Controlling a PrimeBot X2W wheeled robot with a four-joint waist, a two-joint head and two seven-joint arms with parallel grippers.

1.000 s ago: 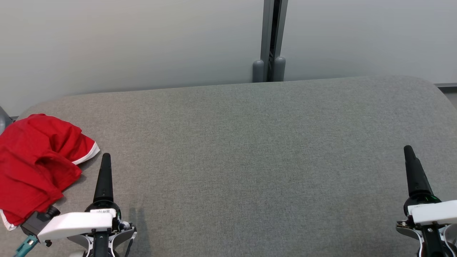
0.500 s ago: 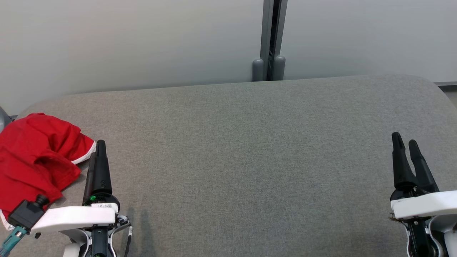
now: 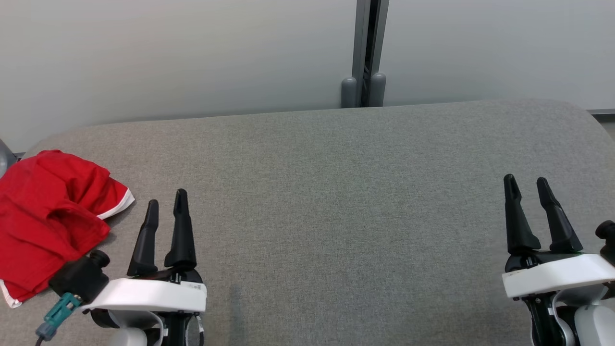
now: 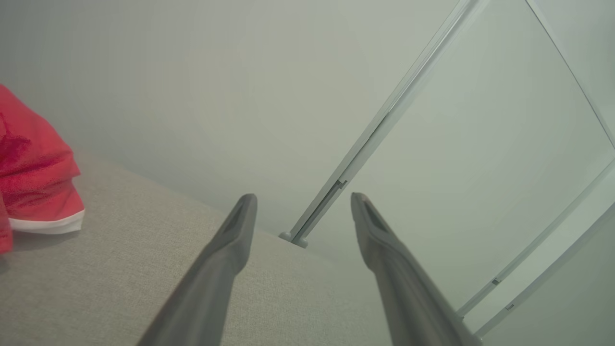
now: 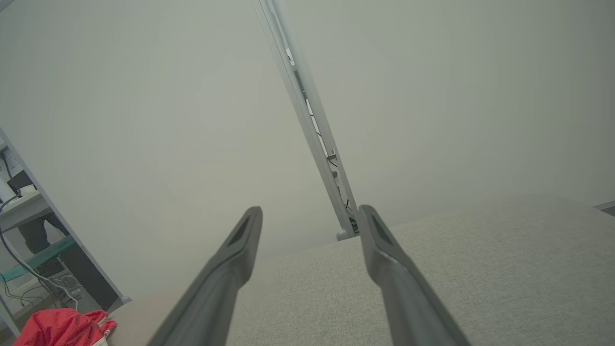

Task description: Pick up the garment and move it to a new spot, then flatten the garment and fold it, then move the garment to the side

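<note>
A crumpled red garment [image 3: 48, 216] with white trim lies in a heap at the far left of the grey padded table [image 3: 336, 192]. The left wrist view catches the garment [image 4: 33, 178] at its left edge, and the right wrist view has the garment [image 5: 62, 329] small at the bottom left. My left gripper [image 3: 166, 203] stands open just right of the heap, apart from it, with nothing between its fingers. Over the table's right side my right gripper [image 3: 527, 182] is open and empty too.
A pale partition wall with a grey vertical post [image 3: 367, 53] runs behind the table. A desk with cables [image 5: 24, 235] stands beyond the partition's end in the right wrist view. Broad bare table surface lies between the two grippers.
Both wrists have rolled, so each gripper's two fingers now show side by side and apart. The left gripper has shifted right, away from the garment; the right gripper has moved left and forward.
</note>
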